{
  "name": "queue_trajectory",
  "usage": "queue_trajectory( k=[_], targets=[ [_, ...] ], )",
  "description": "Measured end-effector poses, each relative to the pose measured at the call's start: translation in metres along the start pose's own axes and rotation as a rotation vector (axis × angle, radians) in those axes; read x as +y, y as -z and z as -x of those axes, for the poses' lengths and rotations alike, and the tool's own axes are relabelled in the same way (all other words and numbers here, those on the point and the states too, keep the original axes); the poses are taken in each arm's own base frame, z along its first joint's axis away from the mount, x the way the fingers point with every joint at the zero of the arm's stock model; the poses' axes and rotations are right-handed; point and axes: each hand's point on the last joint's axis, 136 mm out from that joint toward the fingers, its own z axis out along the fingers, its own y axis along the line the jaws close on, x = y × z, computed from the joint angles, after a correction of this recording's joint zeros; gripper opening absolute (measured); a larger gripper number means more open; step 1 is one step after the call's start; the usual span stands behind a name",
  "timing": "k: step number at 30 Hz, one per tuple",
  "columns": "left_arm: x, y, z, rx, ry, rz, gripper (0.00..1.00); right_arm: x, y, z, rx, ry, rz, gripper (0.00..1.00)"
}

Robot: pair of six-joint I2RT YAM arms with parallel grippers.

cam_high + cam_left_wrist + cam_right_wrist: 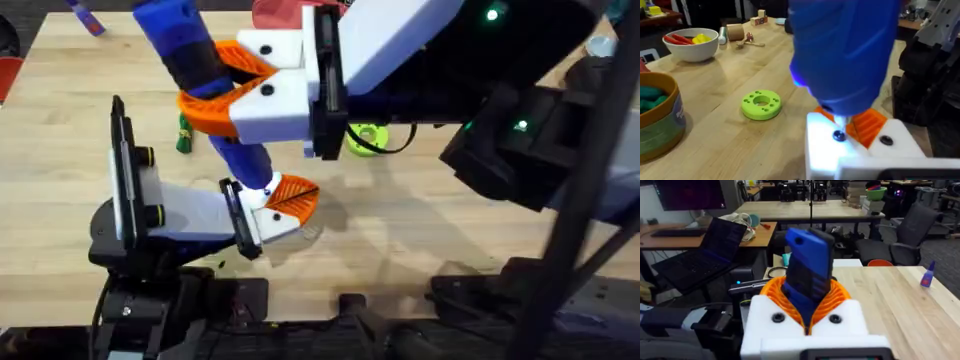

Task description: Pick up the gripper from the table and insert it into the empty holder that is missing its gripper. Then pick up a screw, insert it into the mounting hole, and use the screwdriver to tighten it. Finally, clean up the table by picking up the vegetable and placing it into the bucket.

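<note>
The right pincer [225, 85] was closed on the screwdriver [185, 45], its orange ribbed pads [837, 297] pressed against both sides of the blue body about midway along. The tool sloped down from that grip, and its thin silver tip [839, 121] sat on a dark screw [839, 135] in the white holder [850, 147] directly below. The gripper [295, 195], the small orange fin, appeared already seated in that holder, just beside the tip. Judging from this, the tightening step was in hand.

The left pincer [270, 205] lay beneath the right one, at the spot where the tool pointed; it was closed.

The screwdriver looked rigid, smooth and fairly light, so it could slip or twist between the pads; a hold on the thick middle of the barrel, as here, seemed best for keeping the tip square on the screw.

The bucket [657, 117] stood well to one side of the work, beyond a green disc [761, 104] on the surface [740, 145]. A white bowl [692, 45] sat farther off.
</note>
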Motion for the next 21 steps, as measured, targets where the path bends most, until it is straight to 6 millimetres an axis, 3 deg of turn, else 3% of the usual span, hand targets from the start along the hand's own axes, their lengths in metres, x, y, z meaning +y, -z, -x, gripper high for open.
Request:
queue_trajectory(
  k=[21],
  targets=[
    [0.0000,0.0000,0.0000,0.000,0.000,0.000,0.006,-0.0011,0.0016,-0.0073,0.009,-0.007,-0.005,0.025]
  ],
)
